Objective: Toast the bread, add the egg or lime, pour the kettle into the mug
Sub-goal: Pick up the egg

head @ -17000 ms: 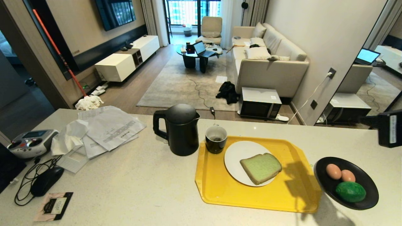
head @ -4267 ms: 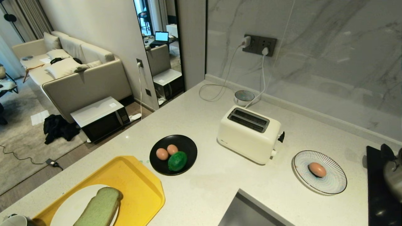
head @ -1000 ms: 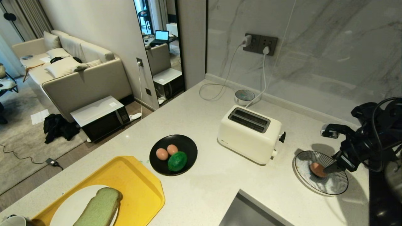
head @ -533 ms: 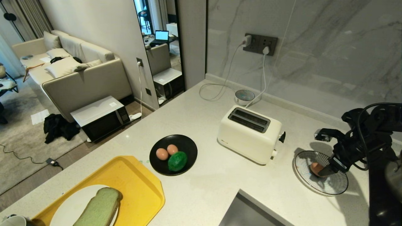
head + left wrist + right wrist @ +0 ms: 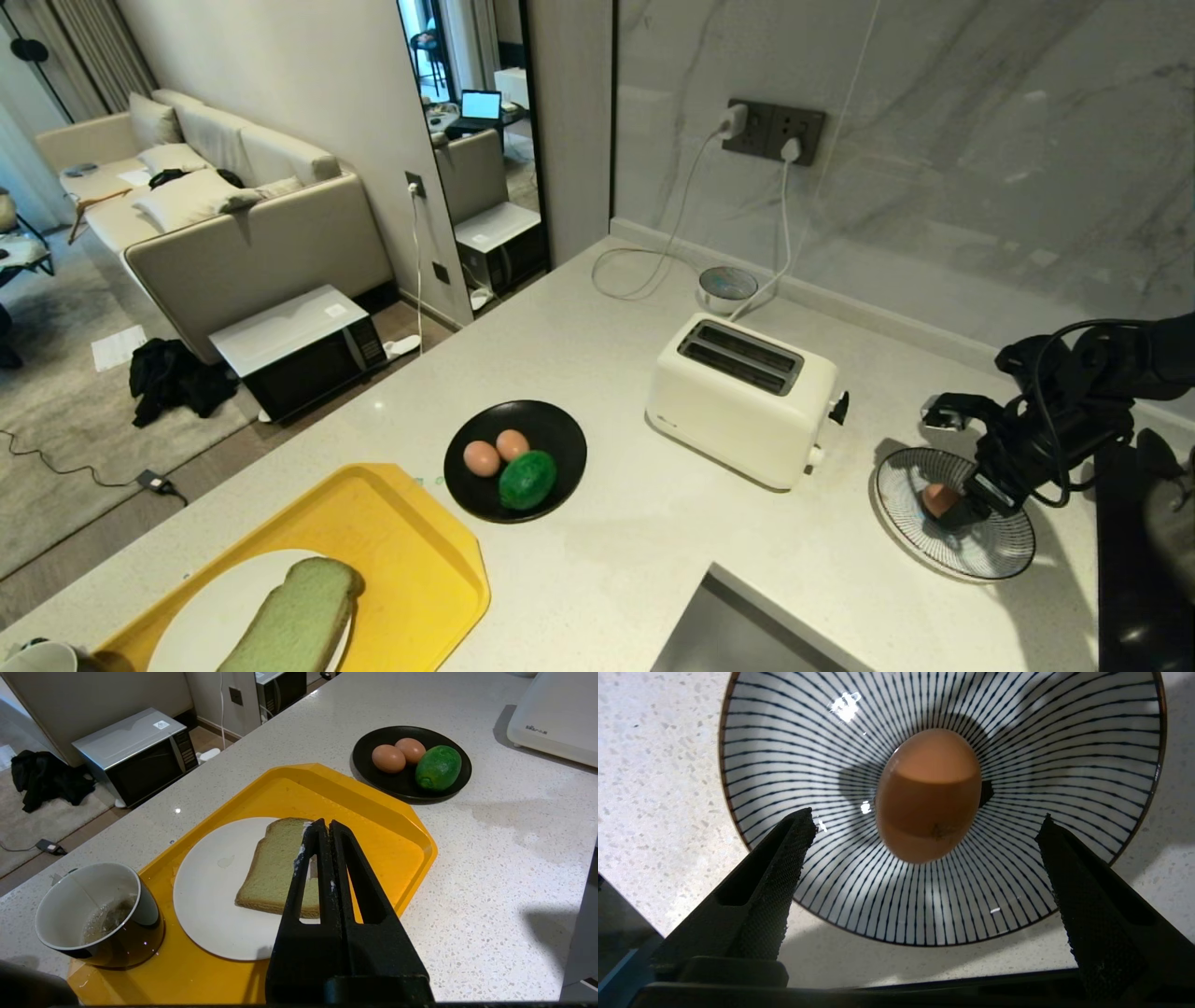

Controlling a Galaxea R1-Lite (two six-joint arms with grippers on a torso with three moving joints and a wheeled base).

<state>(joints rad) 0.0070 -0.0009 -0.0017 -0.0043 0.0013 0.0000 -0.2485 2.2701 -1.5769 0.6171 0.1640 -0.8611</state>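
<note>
The pale speckled worktop [image 5: 616, 560] carries everything, with a marble wall behind it and a sink corner at its near edge. On it the yellow tray [image 5: 383, 816] is the biggest piece, near the left end in the head view. A cream two-slot toaster [image 5: 742, 399] stands in the middle toward the wall, its slots empty. On the tray sits a white plate [image 5: 210, 891], and the bread [image 5: 275, 865] lies flat on that plate, untoasted in look, pale green with a brown crust. Between tray and toaster is a black dish [image 5: 515, 460] holding two eggs and the lime [image 5: 527, 479], the lime touching the nearer rim side. To the right of the toaster stands a striped bowl [image 5: 784, 732] with one egg [image 5: 929, 795] lying in its centre. The mug [image 5: 100, 914] rests on the tray's corner beside the white plate, with a little liquid in its white inside.

The right gripper [image 5: 924, 826] hangs over the striped bowl, its fingers [image 5: 777, 868] spread wide on either side of the egg and not touching it. The left gripper [image 5: 327, 835] is held back on the near side of the tray, fingers pressed together and empty.
</note>
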